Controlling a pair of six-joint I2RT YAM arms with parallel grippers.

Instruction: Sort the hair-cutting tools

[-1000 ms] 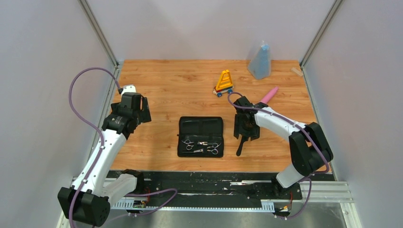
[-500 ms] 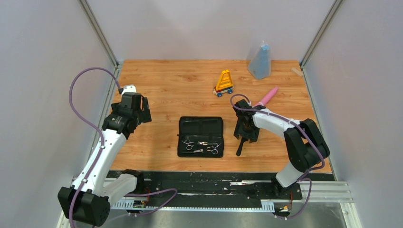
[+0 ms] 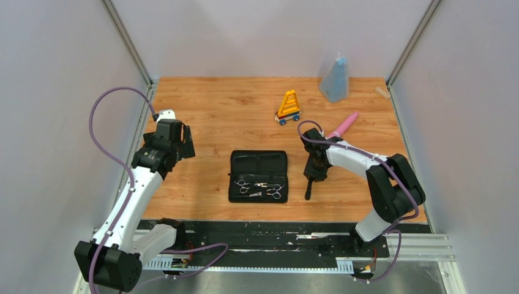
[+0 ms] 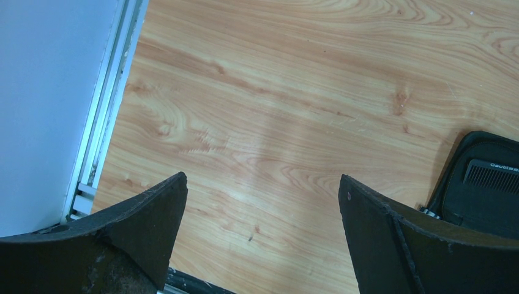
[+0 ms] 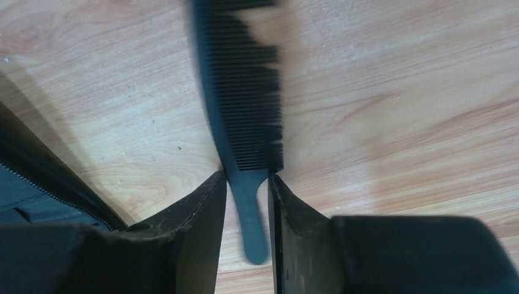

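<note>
The right wrist view blurs the handled comb's [image 5: 245, 110] teeth and cuts off its far end. From above, the arm hides most of it. It lies on the table [image 3: 208, 116], right of the black case [image 3: 258, 162]. The right hand [image 5: 246, 178], wider a second ago, is now closing on its handle. The left hand [image 4: 262, 178] gapes empty.

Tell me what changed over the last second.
The right gripper narrowed its jaws around the handle of the comb, which lies beside the case. Whether it grips the comb yet is unclear, and the comb has not been lifted. The left gripper stayed wide open and still. The case and the scissors in it did not move.
</note>
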